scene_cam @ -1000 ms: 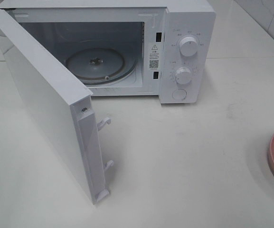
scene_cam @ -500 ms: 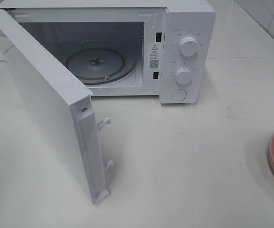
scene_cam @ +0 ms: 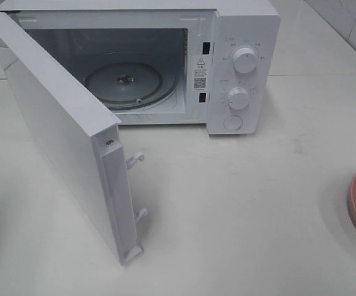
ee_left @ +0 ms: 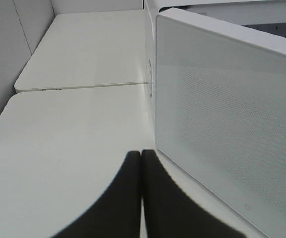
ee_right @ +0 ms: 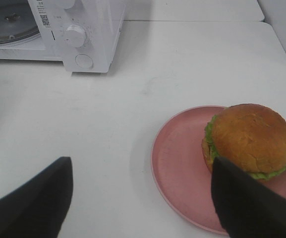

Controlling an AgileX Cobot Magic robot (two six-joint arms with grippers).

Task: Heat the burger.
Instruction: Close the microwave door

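Burger [ee_right: 249, 140] seated on the far side of a pink plate [ee_right: 182, 168], off to the right of a white microwave [scene_cam: 242, 68] on a white tabletop [scene_cam: 245, 209]. Microwave door [scene_cam: 60, 132] swung wide, glass turntable [scene_cam: 125, 83] bare inside. Right end effector [ee_right: 140, 198] spread wide above the tabletop, one dark finger [ee_right: 247, 203] overlapping the plate's near edge beside the burger, gripping nothing. Left end effector [ee_left: 142, 171] closed tight on nothing, fingers pressed together just beside the outer face of the open door. Only the plate's rim visible at the right edge of the high view.
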